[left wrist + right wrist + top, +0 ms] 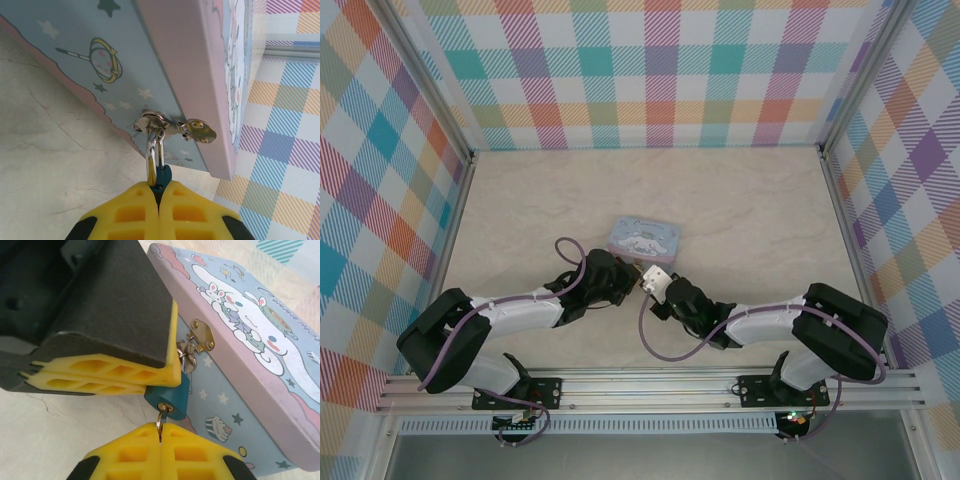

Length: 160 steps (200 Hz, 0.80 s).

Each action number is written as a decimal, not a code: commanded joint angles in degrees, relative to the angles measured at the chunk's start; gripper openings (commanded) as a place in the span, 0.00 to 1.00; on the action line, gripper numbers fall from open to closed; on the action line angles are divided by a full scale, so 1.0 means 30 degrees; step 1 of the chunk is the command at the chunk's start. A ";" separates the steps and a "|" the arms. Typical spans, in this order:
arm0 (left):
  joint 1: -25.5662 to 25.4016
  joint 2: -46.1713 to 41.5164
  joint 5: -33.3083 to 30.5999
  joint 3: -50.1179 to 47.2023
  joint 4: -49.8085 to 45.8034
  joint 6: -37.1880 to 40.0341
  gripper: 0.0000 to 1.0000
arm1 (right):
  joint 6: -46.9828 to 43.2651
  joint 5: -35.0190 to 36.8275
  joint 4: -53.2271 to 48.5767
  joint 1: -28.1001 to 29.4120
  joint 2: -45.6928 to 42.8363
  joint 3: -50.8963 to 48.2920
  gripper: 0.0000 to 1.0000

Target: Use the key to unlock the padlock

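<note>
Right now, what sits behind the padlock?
The front wall of the tin and its hasp, where the shackle of the padlock hangs. The left gripper covers part of that wall and the padlock.

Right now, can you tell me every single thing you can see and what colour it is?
Tin: one, pale blue with a pink-edged lid and a white cartoon character, middle of the table.
Clasp: one, silvery, on the tin's front side.
Padlock: one, teal body, silvery loop through the clasp.
Key: one, thin metal, at the padlock's keyhole.
Table: one, cream marble look.
Walls: three, bright checks, around the table.
Left gripper: one, yellow fingers, shut on the padlock.
Right gripper: one, yellow fingers, shut on the key.
Arms: two, white and black with purple cables, near edge.
</note>
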 commanded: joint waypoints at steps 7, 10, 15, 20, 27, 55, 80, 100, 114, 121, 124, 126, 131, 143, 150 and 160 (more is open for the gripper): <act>-0.0078 -0.0258 0.0104 0.0422 0.0273 0.0039 0.00 | 0.3689 -0.2285 -0.0710 -0.1359 -0.0935 0.0282 0.00; -0.0056 -0.0232 0.0068 0.0435 0.0273 0.0039 0.00 | 0.3601 -0.2256 -0.0721 -0.1343 -0.0925 0.0291 0.00; -0.0067 -0.0226 0.0046 0.0434 0.0273 0.0038 0.00 | 0.3478 -0.2165 -0.0781 -0.1343 -0.0861 0.0270 0.00; -0.0067 -0.0224 0.0008 0.0422 0.0259 0.0114 0.00 | 0.3364 -0.2038 -0.0829 -0.1341 -0.0822 0.0266 0.00; -0.0072 -0.0201 -0.0018 0.0492 0.0192 0.0148 0.05 | 0.3212 -0.1889 -0.0844 -0.1356 -0.0736 0.0224 0.00; -0.0071 -0.0507 -0.0255 0.0616 -0.0427 0.0530 0.19 | 0.3270 -0.1723 -0.0990 -0.1582 -0.0666 -0.0056 0.00; 0.0003 -0.1317 -0.0793 0.0754 -0.1870 0.1296 0.32 | 0.3543 -0.1830 -0.1131 -0.1779 -0.0668 -0.0345 0.00; 0.0311 -0.1912 -0.0716 0.1127 -0.3447 0.2156 0.42 | 0.3664 -0.2069 -0.1200 -0.1934 -0.0580 -0.0553 0.00; 0.0717 -0.2399 -0.0602 0.1169 -0.4128 0.2574 0.48 | 0.3756 -0.2209 -0.1180 -0.1985 -0.0490 -0.0673 0.00; 0.0952 -0.2727 -0.0544 0.1214 -0.4633 0.2883 0.51 | 0.3788 -0.2268 -0.1165 -0.1985 -0.0452 -0.0744 0.00; 0.1065 -0.2855 -0.0540 0.1241 -0.4863 0.3075 0.52 | 0.3826 -0.2269 -0.1137 -0.1993 -0.0440 -0.0775 0.00; 0.1164 -0.2943 -0.0525 0.1293 -0.5032 0.3236 0.53 | 0.3840 -0.2276 -0.1115 -0.1987 -0.0413 -0.0802 0.00; 0.1420 -0.3176 -0.0511 0.1430 -0.5501 0.3619 0.54 | 0.3891 -0.2269 -0.1080 -0.1986 -0.0405 -0.0863 0.00; 0.2075 -0.3713 -0.0611 0.1938 -0.6993 0.4786 0.60 | 0.4059 -0.2316 -0.0835 -0.2012 -0.0353 -0.1058 0.00; 0.2560 -0.3968 -0.0581 0.2318 -0.7856 0.5596 0.64 | 0.4226 -0.2392 -0.0783 -0.2015 -0.0346 -0.1127 0.00; 0.3361 -0.4242 -0.0514 0.2739 -0.8801 0.6625 0.71 | 0.4493 -0.2591 -0.0756 -0.2071 -0.0401 -0.1201 0.00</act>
